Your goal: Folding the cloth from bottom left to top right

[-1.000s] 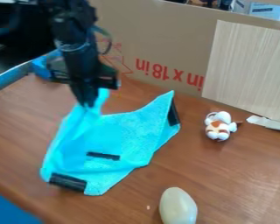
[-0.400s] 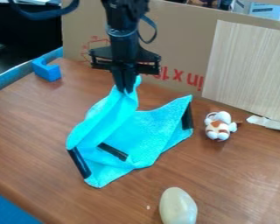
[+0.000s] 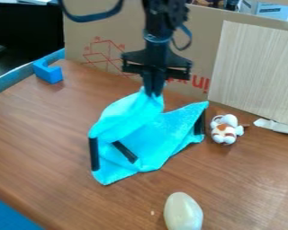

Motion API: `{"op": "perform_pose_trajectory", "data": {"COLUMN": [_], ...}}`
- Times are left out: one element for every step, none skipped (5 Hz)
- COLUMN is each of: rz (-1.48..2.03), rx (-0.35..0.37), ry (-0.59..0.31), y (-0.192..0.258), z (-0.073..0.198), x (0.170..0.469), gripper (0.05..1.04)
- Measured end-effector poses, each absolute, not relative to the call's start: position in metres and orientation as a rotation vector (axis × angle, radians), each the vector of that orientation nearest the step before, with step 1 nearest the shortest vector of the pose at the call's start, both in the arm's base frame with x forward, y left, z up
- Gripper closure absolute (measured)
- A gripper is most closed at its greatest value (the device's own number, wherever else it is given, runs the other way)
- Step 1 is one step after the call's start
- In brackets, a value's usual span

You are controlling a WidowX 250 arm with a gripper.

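It's prob. a lab, w/ robot arm (image 3: 158,38), table (image 3: 41,134) & cardboard (image 3: 110,36).

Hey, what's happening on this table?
A black robot arm has its hand pinched on the upper edge of a bright blue cloth, holding that part raised. The rest lies rumpled on the wooden table, so it isn't neatly folded yet. A small plush toy sits to the right.

Bright tabletop, soft shadows, pale glare
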State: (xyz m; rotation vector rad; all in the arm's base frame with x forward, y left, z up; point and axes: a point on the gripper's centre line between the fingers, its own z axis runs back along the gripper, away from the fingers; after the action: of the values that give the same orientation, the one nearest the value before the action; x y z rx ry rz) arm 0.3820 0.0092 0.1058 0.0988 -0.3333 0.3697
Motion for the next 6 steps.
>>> {"op": "perform_pose_trajectory", "data": {"rz": [0.347,0.339,0.321,0.294,0.234,0.168], "rx": [0.109,0.103,0.107,0.097,0.079,0.038], "ry": [-0.338,-0.345,-0.333,-0.350,-0.338,-0.355], "y": [-0.009,-0.022,-0.028,-0.035,-0.051,-0.068], "z": [0.108,0.109,0.101,0.106,0.102,0.116], "x": [0.392,0.399,0.404,0.409,0.414,0.421], "gripper": [1.029,1.013,0.873,0.621,0.315,0.087]}}
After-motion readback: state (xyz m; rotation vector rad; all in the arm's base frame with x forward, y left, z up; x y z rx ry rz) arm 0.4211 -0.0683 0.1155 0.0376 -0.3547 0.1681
